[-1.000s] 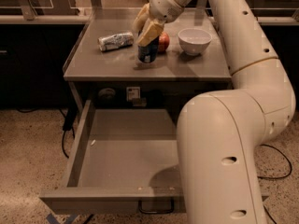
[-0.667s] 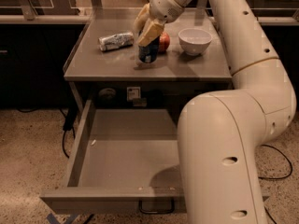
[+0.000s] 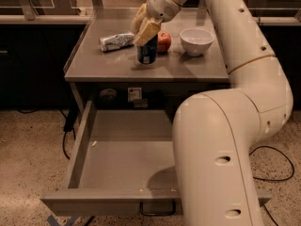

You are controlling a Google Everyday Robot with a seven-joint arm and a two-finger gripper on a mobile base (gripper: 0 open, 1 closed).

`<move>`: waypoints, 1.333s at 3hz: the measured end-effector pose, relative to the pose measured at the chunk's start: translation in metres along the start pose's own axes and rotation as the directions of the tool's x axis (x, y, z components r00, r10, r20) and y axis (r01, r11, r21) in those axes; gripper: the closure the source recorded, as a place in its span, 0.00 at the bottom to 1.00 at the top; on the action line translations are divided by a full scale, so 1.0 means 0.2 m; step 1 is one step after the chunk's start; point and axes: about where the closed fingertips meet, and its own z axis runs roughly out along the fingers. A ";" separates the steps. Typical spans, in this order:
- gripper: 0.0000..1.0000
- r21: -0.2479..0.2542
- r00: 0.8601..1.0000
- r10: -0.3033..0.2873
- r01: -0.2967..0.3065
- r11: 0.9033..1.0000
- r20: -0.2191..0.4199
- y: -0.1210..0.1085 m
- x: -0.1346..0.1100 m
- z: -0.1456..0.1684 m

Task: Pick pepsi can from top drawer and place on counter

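Note:
The pepsi can (image 3: 147,55), dark blue, stands upright on the grey counter (image 3: 117,67), left of the middle. My gripper (image 3: 144,28) comes down from above and is shut on the can's top, which its fingers hide. The can's base rests on the counter. The top drawer (image 3: 120,161) below is pulled fully open, and the part of its grey floor that shows holds no can. My arm's large white body covers the drawer's right side.
A dented silvery-white can (image 3: 116,41) lies on its side at the counter's back left. A red apple (image 3: 163,41) sits just right of the pepsi can, and a white bowl (image 3: 196,40) further right. Cables (image 3: 275,166) lie on the speckled floor.

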 end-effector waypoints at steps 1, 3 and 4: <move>1.00 0.004 0.996 0.085 -0.085 0.996 -0.003 0.01 -0.09 -0.05; 1.00 0.017 0.983 0.178 -0.179 0.984 0.037 -0.01 -0.12 -0.05; 1.00 -0.023 0.970 0.235 -0.234 0.972 0.061 -0.01 -0.06 0.06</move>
